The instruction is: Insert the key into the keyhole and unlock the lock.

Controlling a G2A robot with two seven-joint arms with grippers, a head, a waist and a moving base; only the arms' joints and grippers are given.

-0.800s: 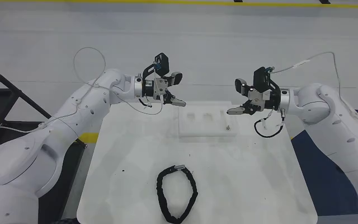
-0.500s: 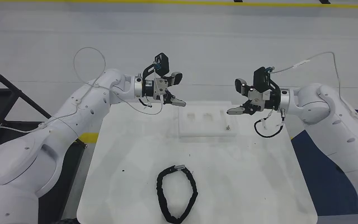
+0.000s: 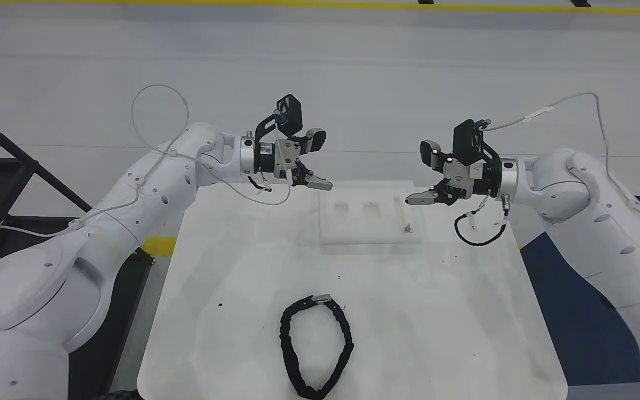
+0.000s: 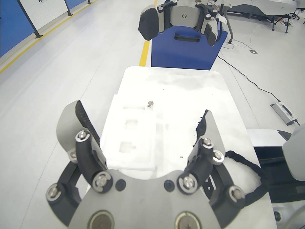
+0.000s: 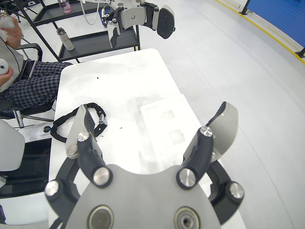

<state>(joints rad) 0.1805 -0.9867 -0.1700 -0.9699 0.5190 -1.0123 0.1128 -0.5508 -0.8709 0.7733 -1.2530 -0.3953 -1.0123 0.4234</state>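
A black chain lock (image 3: 316,345) lies in a loop near the table's front edge, its metal lock cylinder (image 3: 320,297) pointing toward the middle. The small key (image 3: 408,228) stands at the right end of a white foam tray (image 3: 352,232) at the back of the table. My left gripper (image 3: 322,160) hangs open above the tray's left end, with nothing between its fingers. My right gripper (image 3: 418,175) hangs open above the tray's right end, high over the key. The left wrist view shows the key (image 4: 150,103) beyond my left gripper (image 4: 142,113). Past my right gripper (image 5: 153,109) lies the chain lock (image 5: 59,126).
The foam tray (image 4: 140,160) has two squarish recesses and one narrow slot. A blue cabinet (image 4: 185,51) stands past the table's right side, a black cart (image 5: 95,41) past its left side. The white table (image 3: 460,330) has rounded corners, with bare surface between tray and chain.
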